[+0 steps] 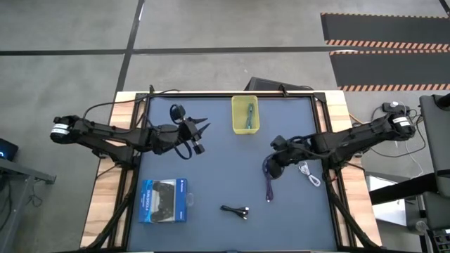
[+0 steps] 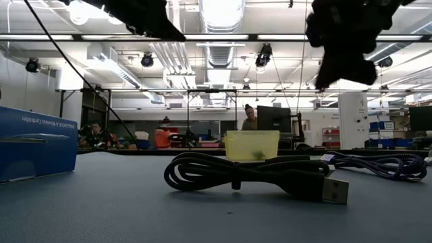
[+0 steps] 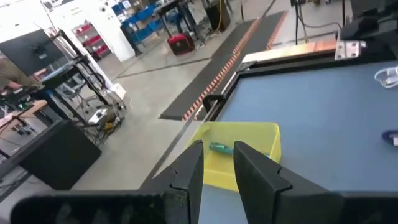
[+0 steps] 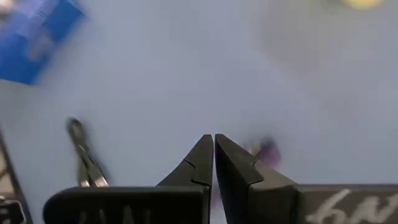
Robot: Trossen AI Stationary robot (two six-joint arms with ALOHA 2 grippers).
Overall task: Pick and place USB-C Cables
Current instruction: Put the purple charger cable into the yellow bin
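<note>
Much of the left gripper (image 1: 202, 128) was hard to read from above, a dark tangle over the far left part of the tabletop (image 1: 211, 176); its wrist camera showed the fingers (image 3: 189, 169) a little apart with nothing between them, pointing toward the yellow bin (image 1: 245, 114) at the far edge. The teal cable (image 1: 249, 116) lay inside that bin, only partly visible over the rim. A blue box (image 1: 164, 200) sat near the front left corner, with open mat between it and the black cable (image 1: 235, 210), which lay coiled near the front edge at the middle. To the right, the purple cable (image 1: 269, 179) stretched toward the front edge, its upper end hidden beneath the right gripper (image 1: 275, 163). That gripper's fingers (image 4: 198, 163) were pressed together, and whether they pinched the cable could not be made out through the blur. The white cable (image 1: 309, 172) lay close to the right edge, just beside the right arm.
</note>
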